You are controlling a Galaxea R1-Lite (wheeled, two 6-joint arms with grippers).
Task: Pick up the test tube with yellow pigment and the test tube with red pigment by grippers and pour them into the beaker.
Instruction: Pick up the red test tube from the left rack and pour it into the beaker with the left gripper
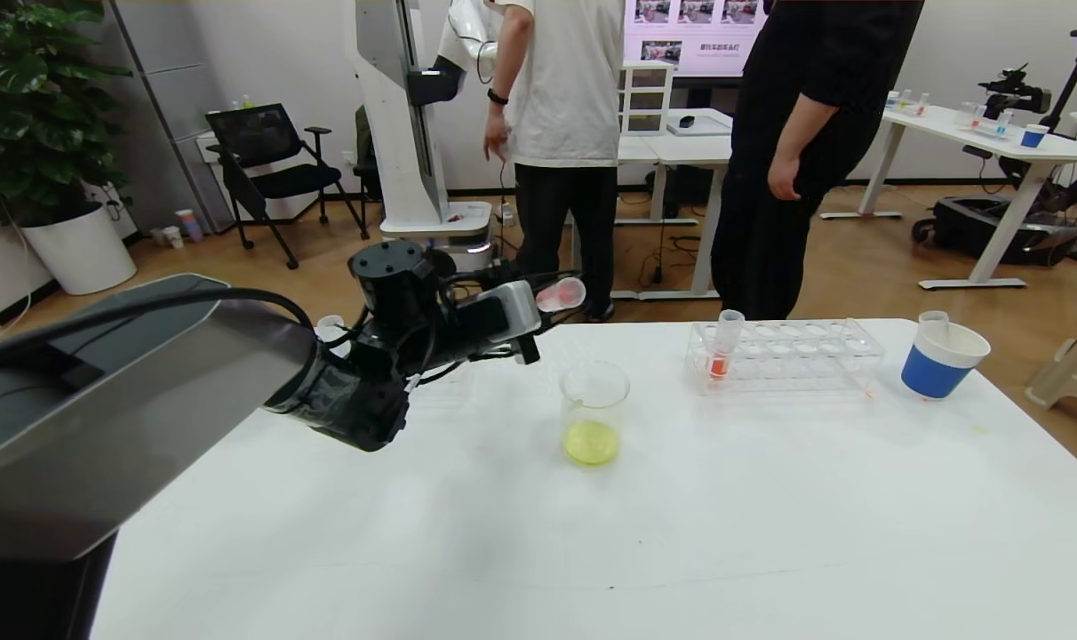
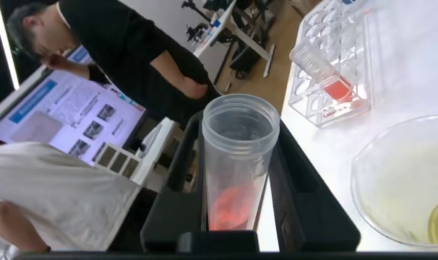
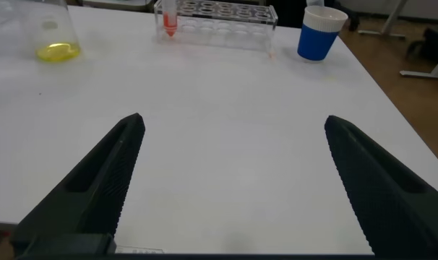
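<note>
White table [image 1: 769, 533] — left gripper [image 1: 552, 307] clamps red tube [image 1: 561, 294] above beaker [image 1: 594, 411].

The left gripper [image 1: 538, 313] holds the test tube with red pigment [image 1: 562, 294] tilted, at 11 o'clock above the beaker [image 1: 594, 413]. The beaker contains yellow liquid. A rack [image 1: 783, 356] stands at its 2 o'clock.

A clear tube rack [image 1: 785, 356] stands on the white table [image 1: 681, 516], holding one upright tube with orange-red liquid [image 1: 723, 345] at its left end. Just right of it sits a blue-and-white paper cup [image 1: 943, 358]. Beyond the table stand two people [image 1: 561, 133], a black office chair [image 1: 267, 169] and a potted plant [image 1: 36, 124].
</note>
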